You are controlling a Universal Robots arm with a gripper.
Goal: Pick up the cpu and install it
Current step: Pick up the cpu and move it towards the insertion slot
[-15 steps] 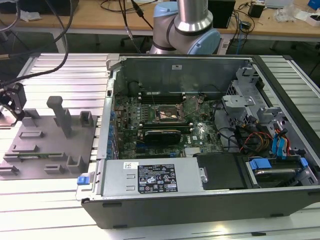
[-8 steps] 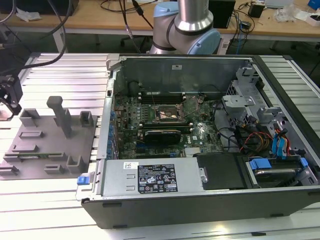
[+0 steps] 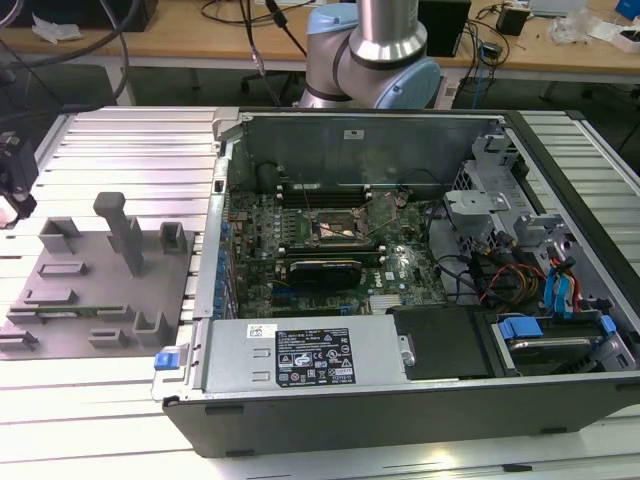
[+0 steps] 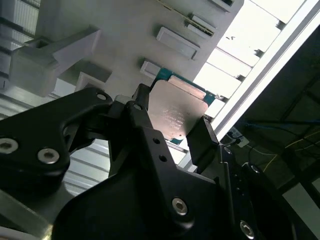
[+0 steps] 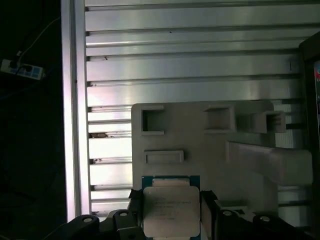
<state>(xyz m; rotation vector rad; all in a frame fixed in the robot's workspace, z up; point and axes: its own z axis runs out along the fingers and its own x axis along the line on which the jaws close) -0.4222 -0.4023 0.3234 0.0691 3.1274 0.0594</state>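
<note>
The cpu (image 5: 169, 209), a thin square chip with a silvery top and a green edge, sits between the black fingers of my gripper (image 5: 170, 216), which is shut on it. In the second wrist view the cpu (image 4: 175, 111) hangs above the grey moulded tray (image 4: 125, 30), pinched from two sides by the gripper (image 4: 172, 119). In the exterior view the gripper (image 3: 12, 180) is at the far left edge, above the tray (image 3: 100, 290). The dark metal-framed motherboard socket (image 3: 340, 228) lies inside the open computer case, well to the exterior view's right of the gripper.
The open computer case (image 3: 353, 203) stands on a ribbed aluminium table (image 3: 130, 150), with a power supply (image 3: 310, 355) along its near side and drive bays with blue clips (image 3: 560, 290). Grey blocks and a tall post (image 3: 120, 230) rise from the tray.
</note>
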